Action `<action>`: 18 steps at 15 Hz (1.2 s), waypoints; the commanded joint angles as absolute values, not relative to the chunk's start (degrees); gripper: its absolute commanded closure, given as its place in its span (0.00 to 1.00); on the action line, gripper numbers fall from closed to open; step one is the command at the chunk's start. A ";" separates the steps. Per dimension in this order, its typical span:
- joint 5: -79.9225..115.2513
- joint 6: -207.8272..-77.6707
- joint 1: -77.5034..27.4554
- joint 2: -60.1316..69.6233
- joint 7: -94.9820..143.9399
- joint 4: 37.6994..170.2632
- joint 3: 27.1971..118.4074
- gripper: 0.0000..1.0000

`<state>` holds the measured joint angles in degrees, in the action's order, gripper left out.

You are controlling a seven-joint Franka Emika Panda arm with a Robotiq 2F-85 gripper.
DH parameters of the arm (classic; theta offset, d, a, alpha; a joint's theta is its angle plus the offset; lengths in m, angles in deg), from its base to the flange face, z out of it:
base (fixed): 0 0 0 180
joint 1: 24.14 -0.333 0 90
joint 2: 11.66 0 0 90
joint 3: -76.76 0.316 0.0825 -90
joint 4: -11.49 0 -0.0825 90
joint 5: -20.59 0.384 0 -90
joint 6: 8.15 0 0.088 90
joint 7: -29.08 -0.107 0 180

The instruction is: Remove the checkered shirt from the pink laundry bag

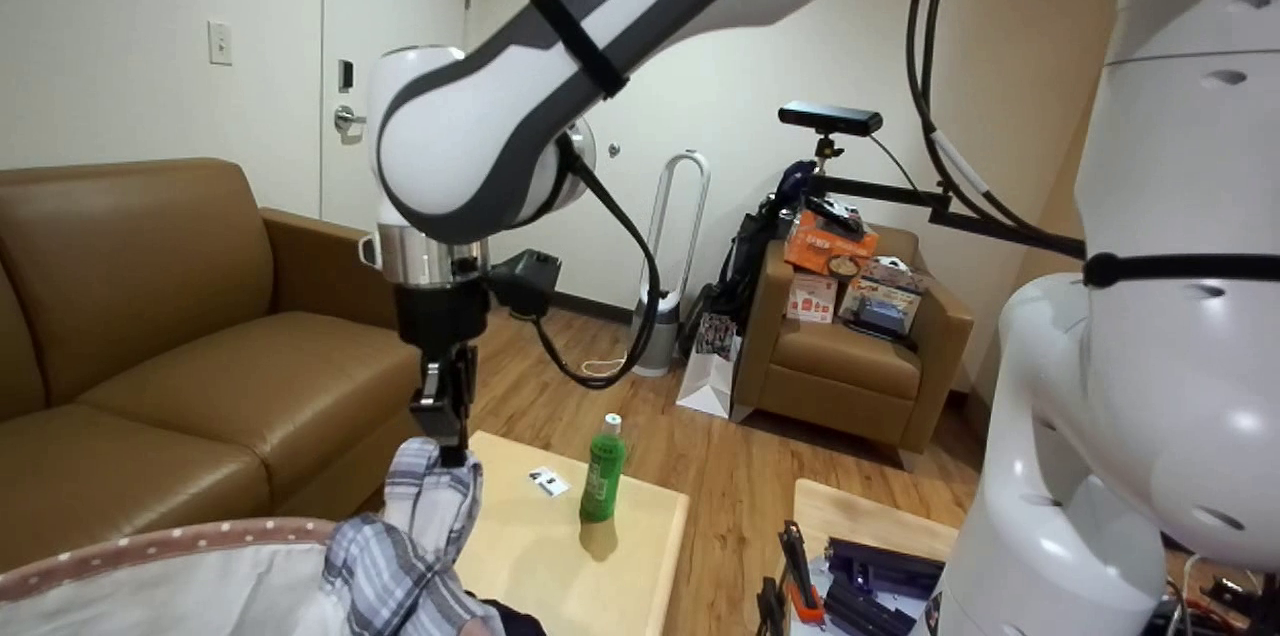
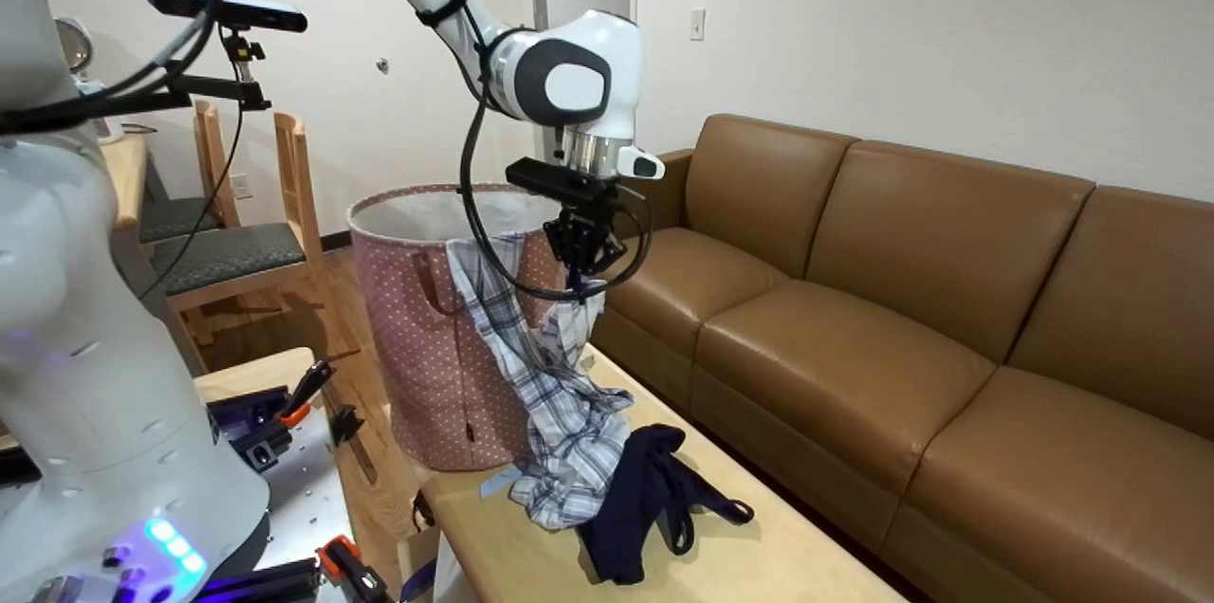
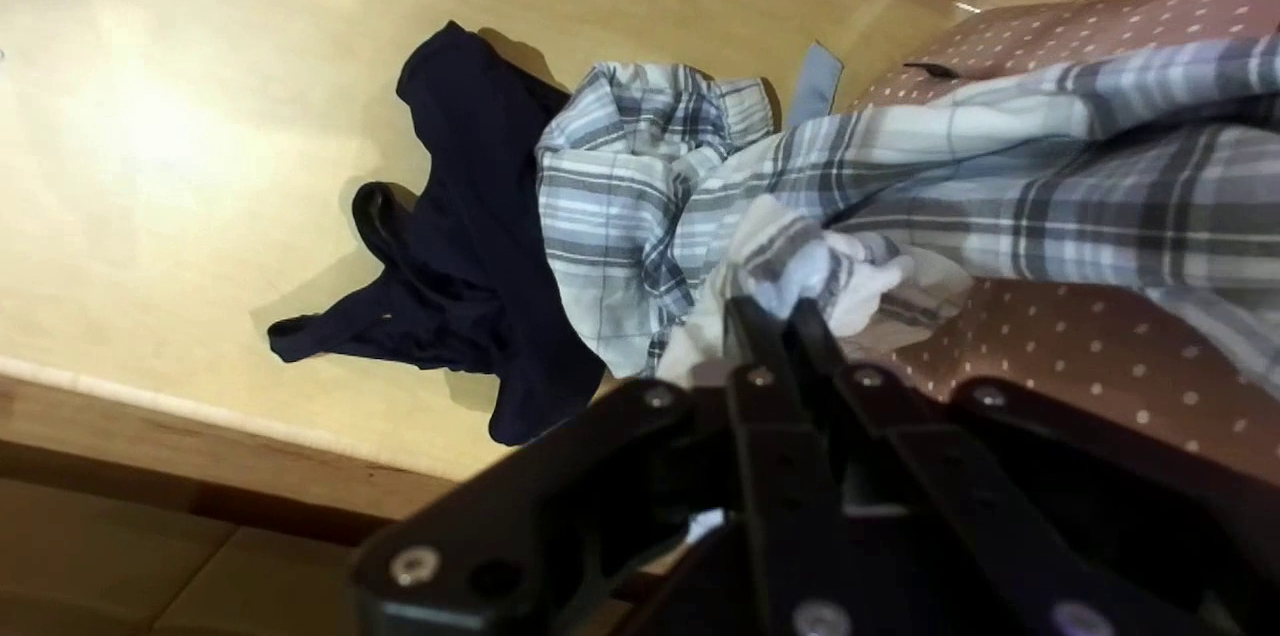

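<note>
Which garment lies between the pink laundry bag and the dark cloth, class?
The checkered shirt, partly bunched on the table; an exterior view and the wrist view show it.

Glare whitened the table point(image 3: 150, 146) at left in the wrist view — lower left lay dim. Both exterior views looked bright.

Looks like a lounge: has a sofa point(image 2: 806, 338) near the fingers point(image 3: 758, 346), a table point(image 1: 560, 576) below, an armchair point(image 1: 845, 356) well apart from them.
</note>
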<state>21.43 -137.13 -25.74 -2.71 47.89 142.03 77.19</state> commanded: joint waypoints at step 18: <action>33.04 -146.40 -20.86 3.87 48.62 141.15 83.48 0.02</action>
<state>29.63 -144.13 -21.60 10.39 47.94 136.24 81.23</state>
